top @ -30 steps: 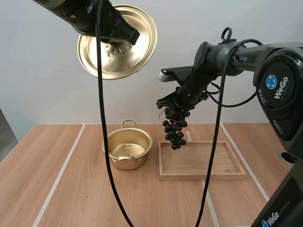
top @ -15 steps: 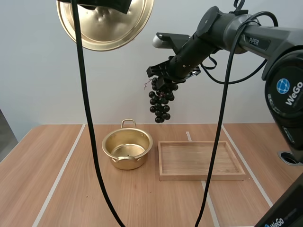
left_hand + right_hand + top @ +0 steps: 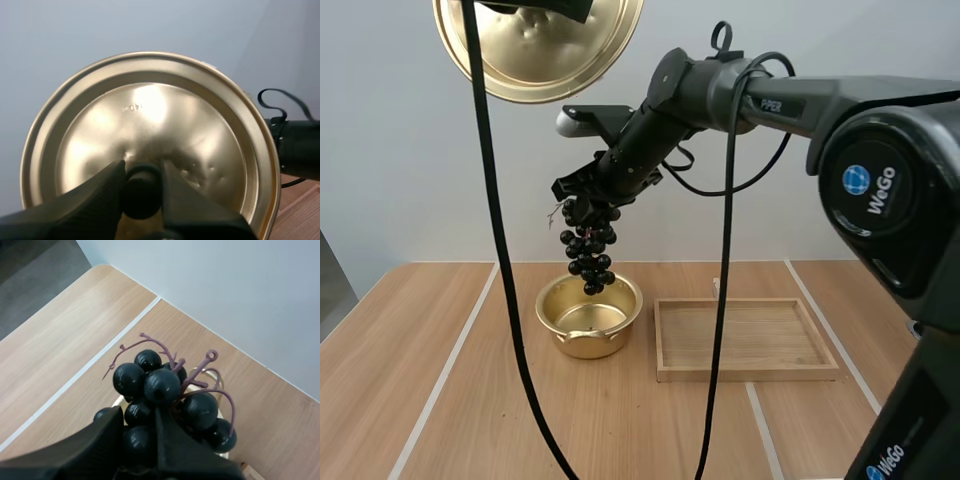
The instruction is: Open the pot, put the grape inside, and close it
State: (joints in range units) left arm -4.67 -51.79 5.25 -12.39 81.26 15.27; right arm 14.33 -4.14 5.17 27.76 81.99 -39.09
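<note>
**Lid's off, grapes lined up over the pot, drop and close left to do**

Going big to small. The light wooden table with pale stripes (image 3: 440, 380) carries the lot. The shallow rectangular wooden tray (image 3: 750, 372) sits just beside the pot at its 3 o'clock, with nothing lying in it.

The round gold metal lid (image 3: 150, 115) is held way up in the air, at about 11 o'clock from the pot in the high view, and tipped on edge. The left gripper (image 3: 142, 187) has both fingers clamped on the lid's small black knob (image 3: 142, 197).

The little gold metal pot (image 3: 620, 328) stands open on the table, with handles at 12 and 6 o'clock. Inside looks empty as far as I can see.

The bunch of dark, nearly black grapes with a purplish stem (image 3: 588, 250) dangles at 12 o'clock straight above the pot. The right gripper (image 3: 582, 200) pinches the bunch at its top, fingers closed on the upper grapes. The lowest grape lines up with the pot's far rim in the high view, and I can't tell whether it touches.

My read on progress: the opening is done and the grapes are basically over the target. What's left is lowering them in, letting go, backing the right arm out, then bringing the lid down onto the pot.
</note>
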